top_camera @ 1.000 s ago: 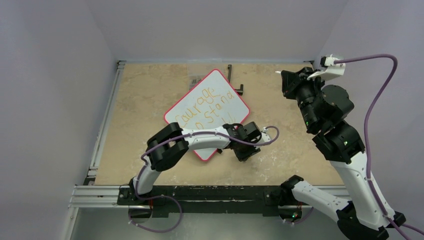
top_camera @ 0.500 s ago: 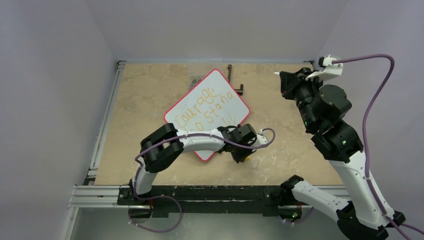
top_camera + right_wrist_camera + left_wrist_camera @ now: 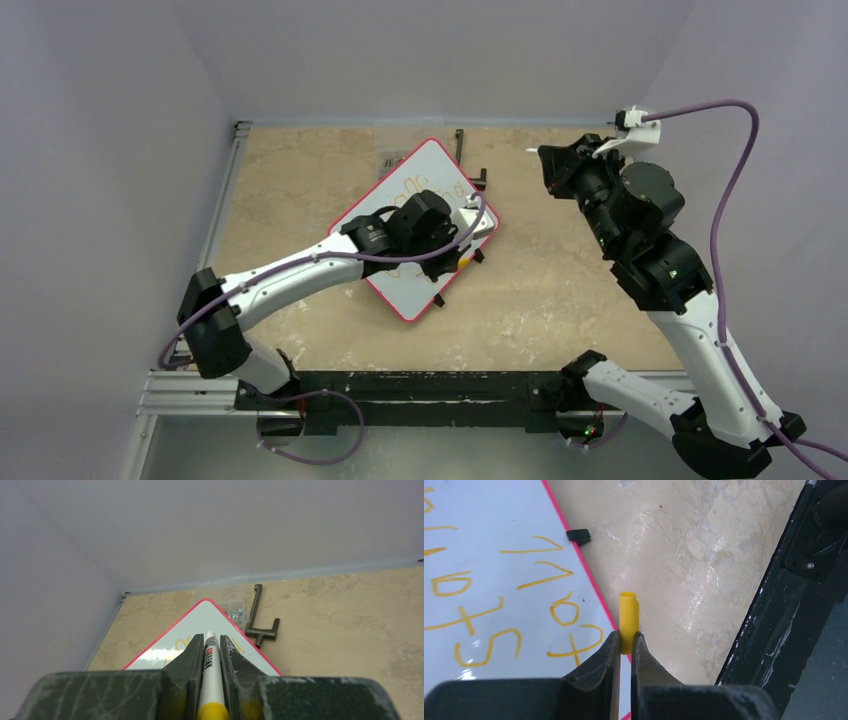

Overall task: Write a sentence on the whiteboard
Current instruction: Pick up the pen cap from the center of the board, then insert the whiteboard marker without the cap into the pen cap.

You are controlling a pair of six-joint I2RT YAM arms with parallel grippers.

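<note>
Left arm has swung from beside the board to over it. Left end effector pinches a short yellow plastic cap over the red rim of the glossy white whiteboard, which lies angled mid-surface. Orange handwritten sentence looks finished, so capping is probably next. Farther right, right end effector clamps the white yellow-ended marker, raised. Bare tan surface between the arms gives them room to meet.

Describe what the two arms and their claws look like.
Left arm and right arm: white tubular links between bulky black joints, a purple cable looping along each. Left claw and right claw: two dark, tapered fingers on a blocky dark body.
</note>
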